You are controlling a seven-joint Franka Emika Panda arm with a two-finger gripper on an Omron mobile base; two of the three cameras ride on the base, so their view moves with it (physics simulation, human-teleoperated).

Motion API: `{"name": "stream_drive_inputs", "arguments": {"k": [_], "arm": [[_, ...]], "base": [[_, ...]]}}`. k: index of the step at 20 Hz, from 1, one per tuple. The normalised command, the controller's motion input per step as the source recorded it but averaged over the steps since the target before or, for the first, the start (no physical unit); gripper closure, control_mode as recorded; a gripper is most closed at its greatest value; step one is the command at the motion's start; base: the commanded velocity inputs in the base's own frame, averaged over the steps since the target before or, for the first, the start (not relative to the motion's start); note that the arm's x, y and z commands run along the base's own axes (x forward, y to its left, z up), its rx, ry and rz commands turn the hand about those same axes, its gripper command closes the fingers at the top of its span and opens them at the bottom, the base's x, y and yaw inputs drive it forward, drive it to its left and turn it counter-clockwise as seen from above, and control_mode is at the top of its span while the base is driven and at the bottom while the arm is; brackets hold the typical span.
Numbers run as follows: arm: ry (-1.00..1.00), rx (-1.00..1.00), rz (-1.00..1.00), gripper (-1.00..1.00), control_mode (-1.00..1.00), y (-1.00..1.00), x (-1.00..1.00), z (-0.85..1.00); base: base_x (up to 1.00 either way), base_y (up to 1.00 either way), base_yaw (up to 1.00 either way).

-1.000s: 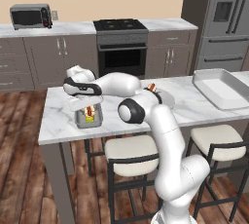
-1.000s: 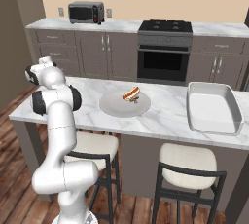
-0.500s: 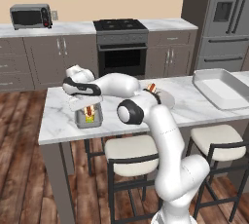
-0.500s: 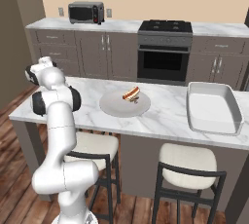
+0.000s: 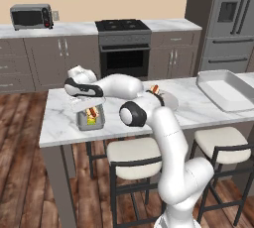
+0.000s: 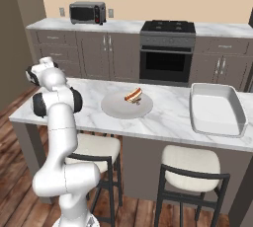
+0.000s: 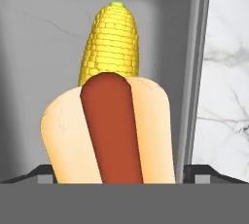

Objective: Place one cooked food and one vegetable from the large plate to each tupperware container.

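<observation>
White-veined marble table [image 5: 59,125] carries a small grey smooth-walled rectangular tupperware container [image 5: 91,119], holding a bumpy yellow corn cob [image 7: 110,40] tucked behind a glossy hot dog in a pale bun [image 7: 111,130]. Whether the claw stands apart, I cannot tell. Nearby, another hot dog [image 6: 133,94] lies on the wide pale round plate [image 6: 117,109].

On the counter [image 5: 59,123] the tupperware container [image 5: 91,121] sits toward its left end, holding a hot dog [image 7: 111,130] with the corn cob [image 7: 111,40] behind it in the hand view. The pincer [image 5: 88,105] hangs just above that container. To the right lies the large plate [image 6: 114,109] with another hot dog [image 6: 132,94] on it, and farther right a deep tray [image 6: 216,110]. Stools [image 6: 190,164] stand before the counter.
</observation>
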Motion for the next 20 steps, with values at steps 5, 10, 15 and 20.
{"name": "stream_drive_inputs", "arguments": {"k": [5, 10, 15, 20], "arm": [[0.01, 0.00, -0.01, -1.00, -1.00, -0.03, 0.00, 0.45], [0.00, 0.00, -0.07, -1.00, -1.00, -0.32, -0.06, 0.62], [0.08, 0.00, -0.25, -1.00, -1.00, -0.72, -0.23, 0.34], [0.01, 0.07, -0.29, -1.00, -1.00, -1.00, -0.78, 0.01]], "base": [[0.00, 0.00, 0.00], [0.00, 0.00, 0.00], [0.00, 0.00, 0.00], [0.00, 0.00, 0.00]]}}
